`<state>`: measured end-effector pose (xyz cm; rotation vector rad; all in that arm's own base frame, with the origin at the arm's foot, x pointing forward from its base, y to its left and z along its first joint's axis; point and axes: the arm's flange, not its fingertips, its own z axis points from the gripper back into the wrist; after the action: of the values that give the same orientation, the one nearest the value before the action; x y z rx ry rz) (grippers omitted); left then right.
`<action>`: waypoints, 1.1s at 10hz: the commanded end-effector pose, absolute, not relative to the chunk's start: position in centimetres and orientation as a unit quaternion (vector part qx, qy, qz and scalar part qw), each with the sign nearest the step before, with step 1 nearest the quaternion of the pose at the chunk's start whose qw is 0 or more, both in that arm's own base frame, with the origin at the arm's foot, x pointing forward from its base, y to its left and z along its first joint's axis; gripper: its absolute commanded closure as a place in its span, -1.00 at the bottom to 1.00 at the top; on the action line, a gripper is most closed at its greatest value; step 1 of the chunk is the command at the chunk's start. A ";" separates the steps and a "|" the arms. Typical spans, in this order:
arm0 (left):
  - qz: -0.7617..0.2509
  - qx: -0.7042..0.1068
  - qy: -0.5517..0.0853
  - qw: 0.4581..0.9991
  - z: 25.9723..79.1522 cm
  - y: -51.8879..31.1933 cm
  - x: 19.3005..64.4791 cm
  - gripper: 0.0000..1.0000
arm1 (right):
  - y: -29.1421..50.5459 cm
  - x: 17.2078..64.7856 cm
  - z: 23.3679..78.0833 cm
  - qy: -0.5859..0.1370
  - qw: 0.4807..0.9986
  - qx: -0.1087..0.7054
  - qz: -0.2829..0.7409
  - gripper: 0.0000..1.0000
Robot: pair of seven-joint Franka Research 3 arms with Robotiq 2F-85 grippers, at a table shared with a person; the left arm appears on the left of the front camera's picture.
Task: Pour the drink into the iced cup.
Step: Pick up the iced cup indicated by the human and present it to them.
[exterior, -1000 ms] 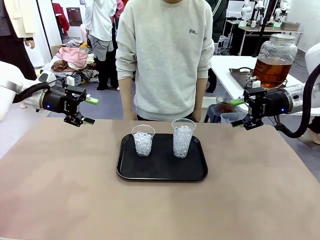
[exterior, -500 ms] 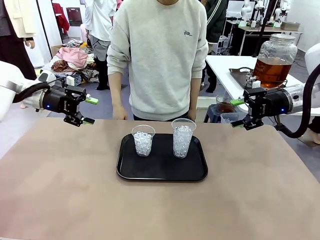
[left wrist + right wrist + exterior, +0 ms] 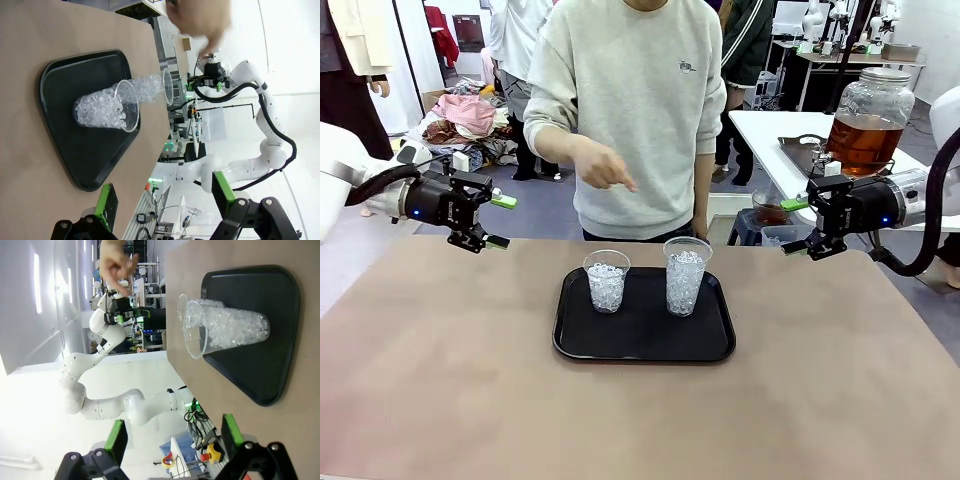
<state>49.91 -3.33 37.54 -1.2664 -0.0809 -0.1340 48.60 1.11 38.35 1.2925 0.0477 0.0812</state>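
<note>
From the front, my left end effector (image 3: 501,222) hangs over the bench's (image 3: 440,380) far left corner, its jaws spread wide on nothing. My right end effector (image 3: 792,227) mirrors it at the far right corner, just as wide and empty. Between them, nearer my side, a black tray (image 3: 575,345) carries a short iced cup (image 3: 607,282) and a taller iced cup (image 3: 686,277), standing apart. The drink (image 3: 861,143) sits in a glass jar (image 3: 872,92) on a white table behind and above my right end effector. The person's hand (image 3: 605,172) is raised over the far edge, fingers drooping. Through my left wrist, green fingers (image 3: 106,199) frame the tray (image 3: 62,150) ahead, with the short iced cup (image 3: 105,107) nearer me than the taller iced cup (image 3: 150,89). Through my right wrist, the taller iced cup (image 3: 227,332) comes first on the tray (image 3: 282,345), the short iced cup's (image 3: 183,306) rim showing behind it, and the person's hand (image 3: 116,261) beyond.
</note>
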 end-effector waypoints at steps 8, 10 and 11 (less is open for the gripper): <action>-0.063 -0.589 -0.041 0.804 37.9 -3.3 49.8 -1.00 | 1.1 48.6 38.5 0.019 0.798 0.602 0.038 -1.00; -0.063 -0.589 -0.041 0.804 37.9 -3.3 49.8 -1.00 | 1.1 48.6 38.5 0.019 0.798 0.602 0.038 -1.00; -0.063 -0.589 -0.041 0.804 37.9 -3.3 49.8 -1.00 | 1.1 48.6 38.5 0.019 0.798 0.602 0.038 -1.00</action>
<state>49.91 -3.33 37.54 -1.2664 -0.0809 -0.1339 48.60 1.11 38.35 1.2925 0.0476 0.0811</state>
